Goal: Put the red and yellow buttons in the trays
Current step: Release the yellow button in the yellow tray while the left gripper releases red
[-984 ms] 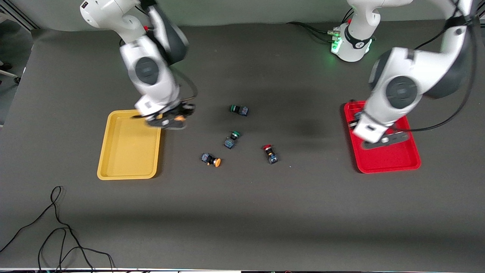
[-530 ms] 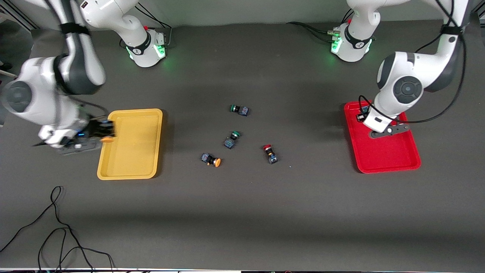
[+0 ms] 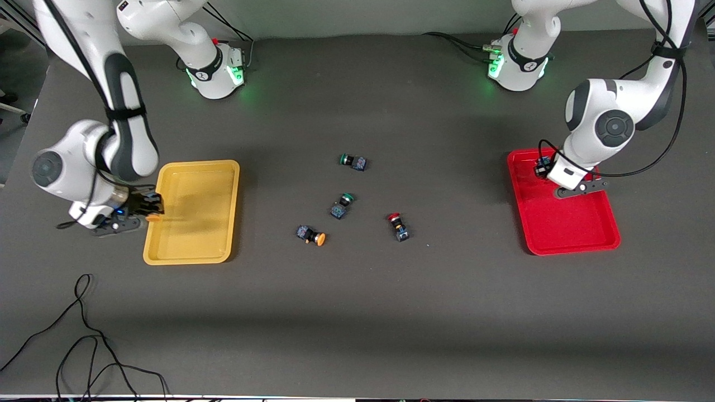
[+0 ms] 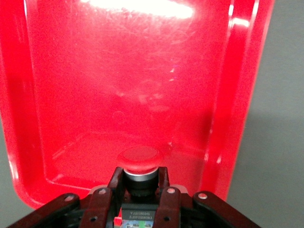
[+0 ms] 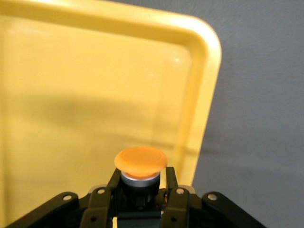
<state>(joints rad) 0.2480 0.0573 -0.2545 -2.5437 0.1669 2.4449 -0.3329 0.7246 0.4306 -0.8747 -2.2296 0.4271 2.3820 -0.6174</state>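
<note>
Right gripper (image 3: 146,207), in the front view, is hanging over the outer long rim of the yellow tray (image 3: 192,245) at the right arm's end of the table, its fingers clamped on an orange-capped button (image 3: 152,218). Left gripper (image 3: 540,167) is sitting over the corner of the red tray (image 3: 570,237) nearest the left arm's base, clamped on a dark button body. Four buttons are lying on the table between the trays: a green-capped one (image 3: 352,161), a second green-capped one (image 3: 341,205) nearer the camera, an orange-capped one (image 3: 311,235) and a red-capped one (image 3: 397,225), both nearer still.

Left wrist view is showing the fingers (image 4: 167,197) gripping a red-capped button (image 4: 140,159) by its body, cap pointing out over the red tray's floor (image 4: 123,85).

Right wrist view is showing the fingers (image 5: 175,198) pinching the orange-capped button (image 5: 140,161) just inside the yellow tray's rim (image 5: 204,109).
</note>
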